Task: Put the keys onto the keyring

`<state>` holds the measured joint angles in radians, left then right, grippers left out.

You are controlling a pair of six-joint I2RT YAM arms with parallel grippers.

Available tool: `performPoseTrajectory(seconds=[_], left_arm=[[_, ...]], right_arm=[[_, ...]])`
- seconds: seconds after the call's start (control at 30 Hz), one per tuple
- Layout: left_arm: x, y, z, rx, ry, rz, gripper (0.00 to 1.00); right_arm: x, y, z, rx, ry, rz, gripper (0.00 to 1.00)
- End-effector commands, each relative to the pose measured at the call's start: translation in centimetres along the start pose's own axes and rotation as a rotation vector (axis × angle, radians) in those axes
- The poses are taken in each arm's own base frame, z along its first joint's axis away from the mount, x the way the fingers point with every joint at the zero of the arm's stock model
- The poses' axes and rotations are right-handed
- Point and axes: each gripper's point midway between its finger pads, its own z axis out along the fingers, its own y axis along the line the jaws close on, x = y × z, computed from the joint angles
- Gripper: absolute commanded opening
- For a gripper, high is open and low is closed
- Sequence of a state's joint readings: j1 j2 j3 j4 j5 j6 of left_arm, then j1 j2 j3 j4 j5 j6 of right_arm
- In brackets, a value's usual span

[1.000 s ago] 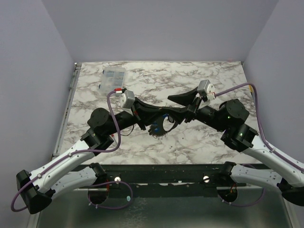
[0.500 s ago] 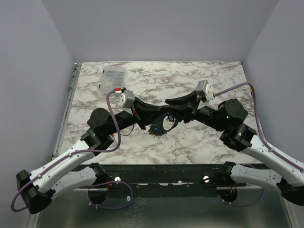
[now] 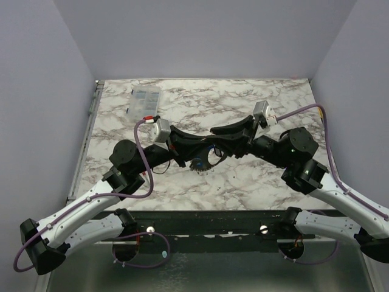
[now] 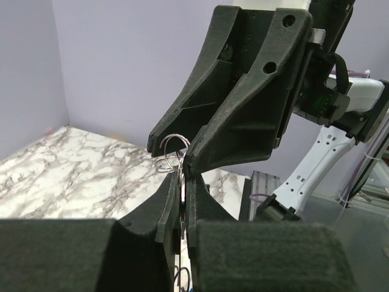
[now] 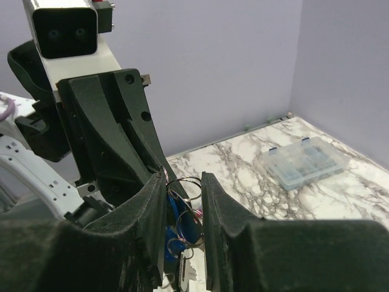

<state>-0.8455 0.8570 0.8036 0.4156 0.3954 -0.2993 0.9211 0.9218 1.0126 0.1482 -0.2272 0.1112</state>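
Observation:
Both arms meet over the middle of the table in the top view. My left gripper (image 3: 196,152) (image 4: 183,176) is shut on the thin wire of the keyring (image 3: 206,159) (image 4: 181,187). Under the ring hang the keys (image 3: 199,165), and their blue heads (image 5: 176,214) show in the right wrist view. My right gripper (image 3: 214,149) (image 5: 183,182) faces it, its jaws narrowed round the bunch. A small split ring (image 5: 185,188) of one key spans the gap and touches both pads. More small rings (image 4: 172,151) stick up above the left pads.
A clear plastic compartment box (image 3: 144,100) (image 5: 304,161) lies at the back left of the marble table (image 3: 273,97). A metal rail (image 3: 82,158) runs along the table's left edge. Purple walls stand on three sides.
The right gripper's jaws have come from wide apart to narrow round the bunch of rings and keys. The left gripper has stayed shut on the keyring and lifted it slightly.

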Motion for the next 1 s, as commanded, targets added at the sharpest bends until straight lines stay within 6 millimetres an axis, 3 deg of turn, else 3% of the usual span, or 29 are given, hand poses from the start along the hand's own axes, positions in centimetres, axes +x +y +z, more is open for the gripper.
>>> performPoseTrajectory(seconds=[0.0, 0.57, 0.97], left_arm=[[-1.7, -0.9, -0.1, 0.054, -0.043, 0.118, 0.0], [-1.9, -0.7, 0.6, 0.1, -0.04, 0.32, 0.0], [-0.8, 0.3, 0.9, 0.057, -0.019, 0.256, 0.02]], right_arm=[[-4.9, 0.9, -0.2, -0.013, -0.14, 0.081, 0.01], [-9.1, 1.7, -0.4, -0.006, -0.211, 0.37, 0.01], [-11.5, 2.9, -1.0, -0.072, -0.266, 0.397, 0.01]])
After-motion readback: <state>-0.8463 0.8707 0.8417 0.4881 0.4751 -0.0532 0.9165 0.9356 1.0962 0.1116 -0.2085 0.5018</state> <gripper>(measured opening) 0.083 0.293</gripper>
